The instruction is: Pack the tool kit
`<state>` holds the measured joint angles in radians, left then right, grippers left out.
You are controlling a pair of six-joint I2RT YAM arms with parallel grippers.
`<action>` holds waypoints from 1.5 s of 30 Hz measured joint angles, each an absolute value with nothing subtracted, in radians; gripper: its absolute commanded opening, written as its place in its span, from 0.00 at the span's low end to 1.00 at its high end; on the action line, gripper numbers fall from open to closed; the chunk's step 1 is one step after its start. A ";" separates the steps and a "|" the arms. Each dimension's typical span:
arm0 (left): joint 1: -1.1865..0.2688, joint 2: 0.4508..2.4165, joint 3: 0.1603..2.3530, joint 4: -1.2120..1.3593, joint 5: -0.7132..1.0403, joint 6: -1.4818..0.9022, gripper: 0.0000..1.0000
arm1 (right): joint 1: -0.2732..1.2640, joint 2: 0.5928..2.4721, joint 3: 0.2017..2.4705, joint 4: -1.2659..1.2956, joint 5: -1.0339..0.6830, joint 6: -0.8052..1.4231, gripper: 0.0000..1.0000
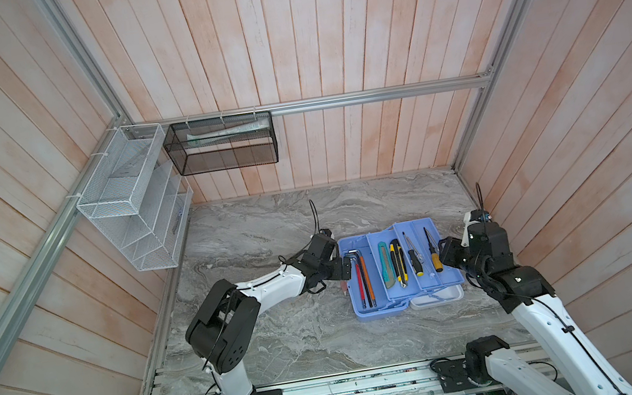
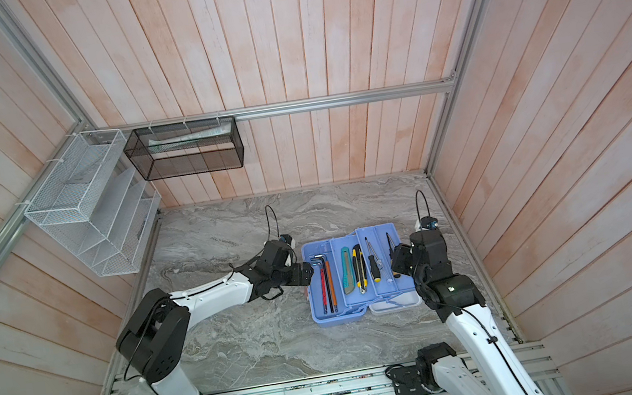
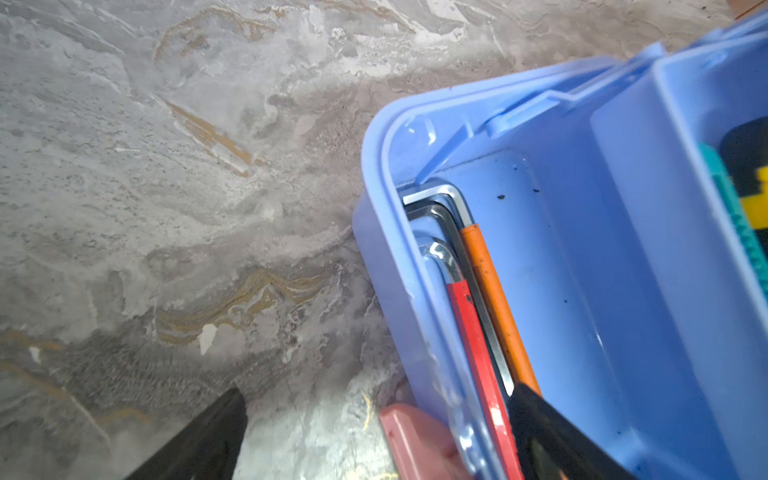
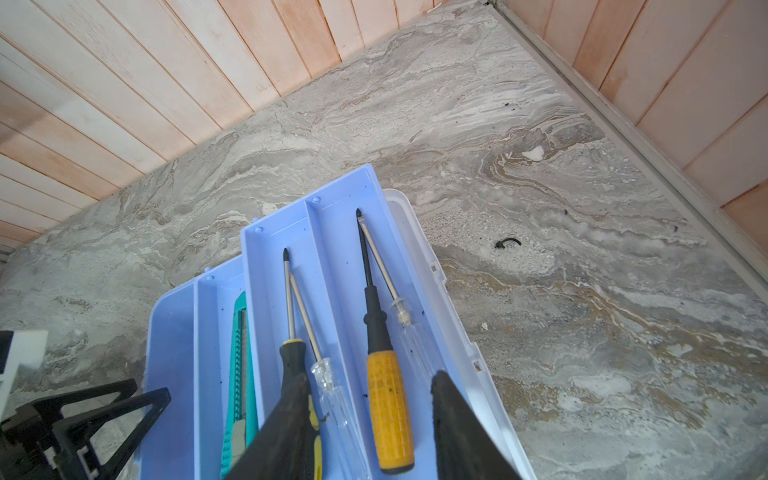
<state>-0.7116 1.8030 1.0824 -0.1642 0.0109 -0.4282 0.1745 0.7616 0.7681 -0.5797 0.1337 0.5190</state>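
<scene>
Tool kit (image 4: 332, 232) beneath right pincer (image 4: 370, 376).

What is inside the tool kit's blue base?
In the base, three hex keys lie side by side along one wall: red-sleeved, black, orange-sleeved. The floor beside them is bare; the rest is hidden under the trays.

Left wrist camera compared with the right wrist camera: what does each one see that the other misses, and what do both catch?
Only the left wrist view shows the hex keys, lying along the wall of the box's bottom compartment. Only the right wrist view shows the screwdrivers in a divided tray, the white lid beside that tray, and the wooden wall. Both show the light blue box, the teal utility knife and the marble tabletop.
</scene>
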 measured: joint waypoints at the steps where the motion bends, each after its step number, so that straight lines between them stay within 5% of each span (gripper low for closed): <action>1: -0.709 1.818 1.090 -0.170 0.014 -0.427 1.00 | 0.169 0.754 0.770 -0.593 0.138 0.518 0.47; 18: -0.573 1.737 1.015 -0.183 -0.026 -0.404 1.00 | -0.049 0.863 0.768 -0.513 -0.115 0.410 0.40; 32: -0.527 1.595 1.047 -0.185 -0.054 -0.393 0.97 | -0.221 0.963 0.690 -0.387 -0.260 0.419 0.23; 35: -0.496 1.588 1.008 -0.178 -0.058 -0.404 0.84 | -0.224 0.978 0.660 -0.352 -0.255 0.435 0.17; 43: -0.485 1.565 0.894 -0.147 -0.057 -0.396 0.05 | -0.263 1.036 0.585 -0.277 -0.257 0.471 0.00; 45: -0.485 1.558 0.865 -0.122 -0.054 -0.396 0.00 | -0.265 1.041 0.582 -0.265 -0.260 0.471 0.00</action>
